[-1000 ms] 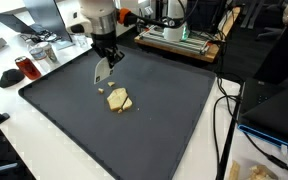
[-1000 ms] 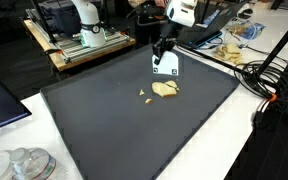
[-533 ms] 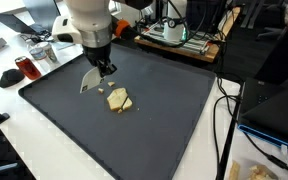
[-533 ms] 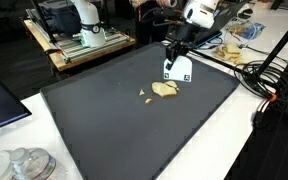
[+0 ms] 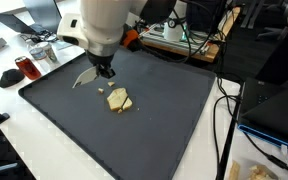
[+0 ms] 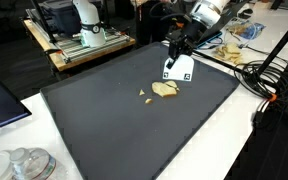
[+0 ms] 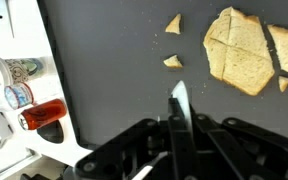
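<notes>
One blade [image 7: 180,112], one dark mat [image 7: 114,70], one cut bread slice [image 7: 240,50] and three small bits [image 7: 173,24].

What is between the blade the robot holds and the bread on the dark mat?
Nothing big blocks the way. The tool is shut on the blade, off to one side of the bread. Only bare mat and two small crumbs lie between them.

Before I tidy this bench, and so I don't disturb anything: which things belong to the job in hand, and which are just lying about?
In use:
- tool, shut on the knife
- cut bread
- crumbs
- dark mat

Lying about:
- red container
- clear jar
</notes>
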Robot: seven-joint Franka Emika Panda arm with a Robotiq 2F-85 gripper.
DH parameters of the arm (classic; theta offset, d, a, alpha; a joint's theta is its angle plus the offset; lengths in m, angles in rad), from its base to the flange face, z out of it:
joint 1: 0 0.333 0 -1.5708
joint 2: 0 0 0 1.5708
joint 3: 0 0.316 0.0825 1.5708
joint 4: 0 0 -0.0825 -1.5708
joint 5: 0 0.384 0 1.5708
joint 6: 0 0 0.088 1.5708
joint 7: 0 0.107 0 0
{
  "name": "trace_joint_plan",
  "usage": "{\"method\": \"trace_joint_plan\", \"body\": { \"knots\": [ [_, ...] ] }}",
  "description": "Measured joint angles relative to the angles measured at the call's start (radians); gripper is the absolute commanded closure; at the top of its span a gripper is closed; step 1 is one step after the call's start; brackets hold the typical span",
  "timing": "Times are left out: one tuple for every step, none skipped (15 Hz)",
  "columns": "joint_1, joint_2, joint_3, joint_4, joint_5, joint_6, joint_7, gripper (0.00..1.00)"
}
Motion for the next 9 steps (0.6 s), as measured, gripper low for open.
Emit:
{"method": "trace_joint_plan", "body": {
  "knots": [
    [0.011, 0.003, -0.008, 0.003, 0.011, -0.011, 0.000, 0.99],
    [0.017, 0.005, -0.012, 0.004, 0.026, -0.018, 0.000, 0.99],
    [0.019, 0.005, -0.014, 0.004, 0.042, -0.021, 0.000, 0.99],
    [0.020, 0.005, -0.016, 0.004, 0.057, -0.021, 0.000, 0.99],
    [0.019, 0.005, -0.019, 0.004, 0.074, -0.021, 0.000, 0.99],
    [0.019, 0.005, -0.022, 0.004, 0.091, -0.021, -0.002, 0.99],
    [0.018, 0.005, -0.025, 0.004, 0.111, -0.020, -0.006, 0.99],
    [0.016, 0.004, -0.027, 0.004, 0.129, -0.018, -0.011, 0.99],
    [0.014, 0.002, -0.029, 0.004, 0.146, -0.015, -0.018, 0.99]
  ]
}}
